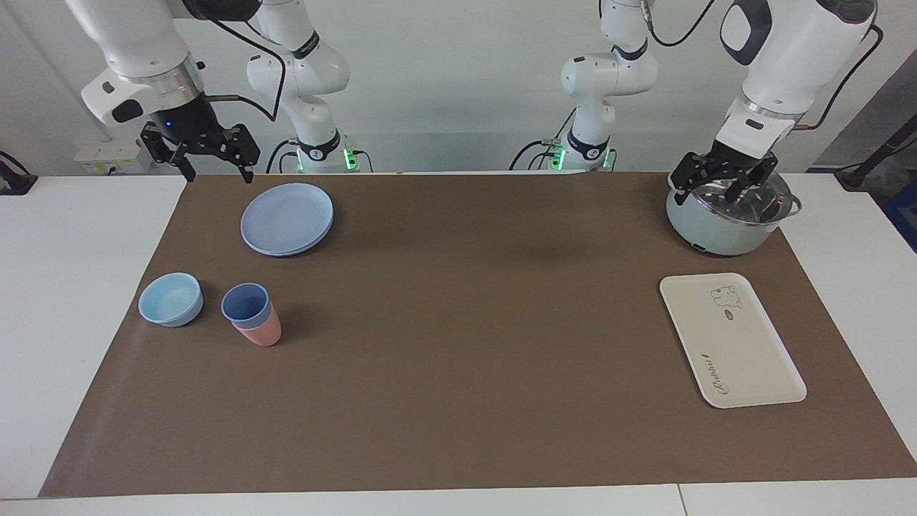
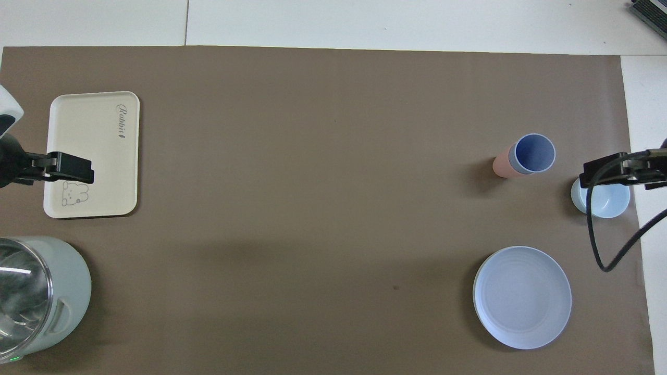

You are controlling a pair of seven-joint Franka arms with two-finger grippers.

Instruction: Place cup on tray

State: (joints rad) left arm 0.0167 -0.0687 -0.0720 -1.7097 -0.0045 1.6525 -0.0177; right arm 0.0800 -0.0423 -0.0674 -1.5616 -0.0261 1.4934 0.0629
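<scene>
The periwinkle-blue cup stands upright, nested inside a salmon-pink tumbler, toward the right arm's end of the table. The cream tray, with its bear drawing and script, lies bare toward the left arm's end. My right gripper hangs open in the air over the mat near the cup, holding nothing. My left gripper hangs open above the table by the tray, also holding nothing. Neither gripper touches the cup or the tray.
A light-blue bowl sits beside the nested tumblers. A round blue plate lies nearer to the robots than they do. A pale-green pot with a steel inside stands nearer to the robots than the tray.
</scene>
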